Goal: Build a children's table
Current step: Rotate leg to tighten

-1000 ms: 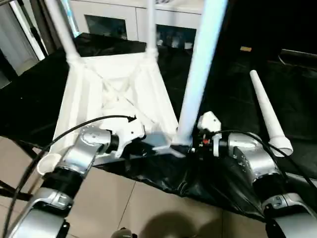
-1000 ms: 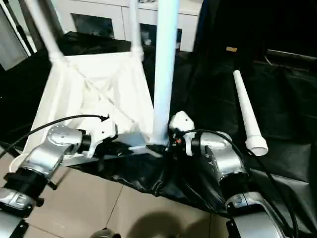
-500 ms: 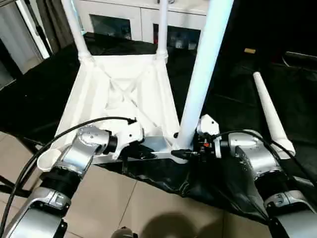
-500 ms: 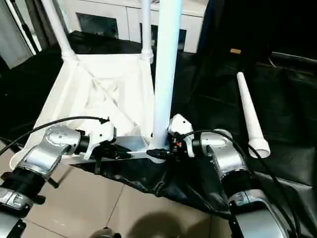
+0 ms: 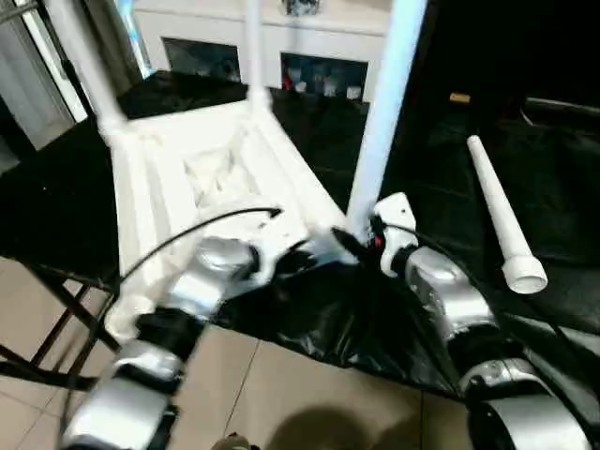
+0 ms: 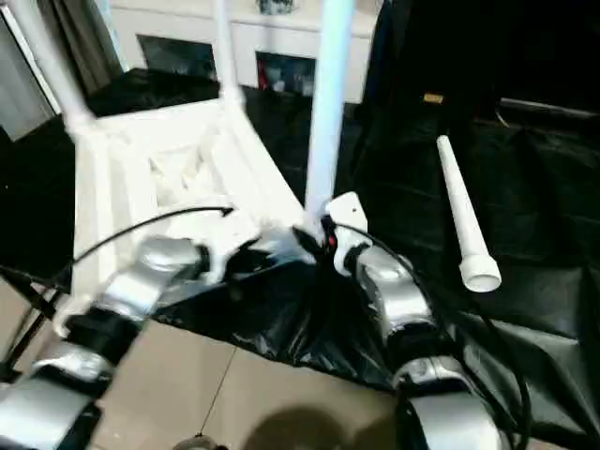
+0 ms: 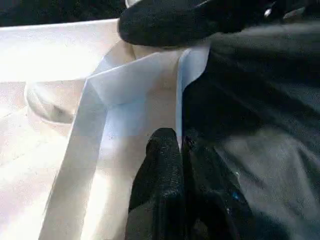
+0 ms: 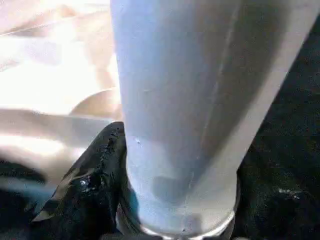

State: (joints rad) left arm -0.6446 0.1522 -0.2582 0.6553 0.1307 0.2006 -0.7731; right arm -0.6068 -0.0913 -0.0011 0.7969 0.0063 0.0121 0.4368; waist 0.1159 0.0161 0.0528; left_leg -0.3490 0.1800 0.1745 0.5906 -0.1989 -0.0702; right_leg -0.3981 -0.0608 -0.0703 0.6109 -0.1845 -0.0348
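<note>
1. White plastic rectangular tabletop (image 5: 187,178) lies upside down in the middle left of the left eye view, its ribbed underside up, on a desk covered with black sheeting (image 5: 84,187).
2. Three long white tubular legs stand upright in its corner sockets: a far-left leg (image 5: 80,61) at the upper left, a middle leg (image 5: 253,52) at the upper centre, and a near leg (image 5: 384,112) rising from the centre to the top edge.
3. A fourth white tubular leg with a flared end (image 5: 502,220) lies loose on the black sheeting at the right, well apart from the tabletop.
4. The left pincer (image 7: 181,145) has its black fingers together, clamped on a thin edge of the tabletop's near rim, just beside the near corner socket.
5. The right pincer (image 8: 175,220) sits at the foot of the near leg; a black finger (image 8: 95,175) touches the tube on one side, the pincer being closed around the leg's base.
6. Both silver forearms reach in from the lower edge and meet at the near corner, in the picture's centre.
7. A white glass-door cabinet (image 5: 309,52) stands along the top edge behind the desk.
</note>
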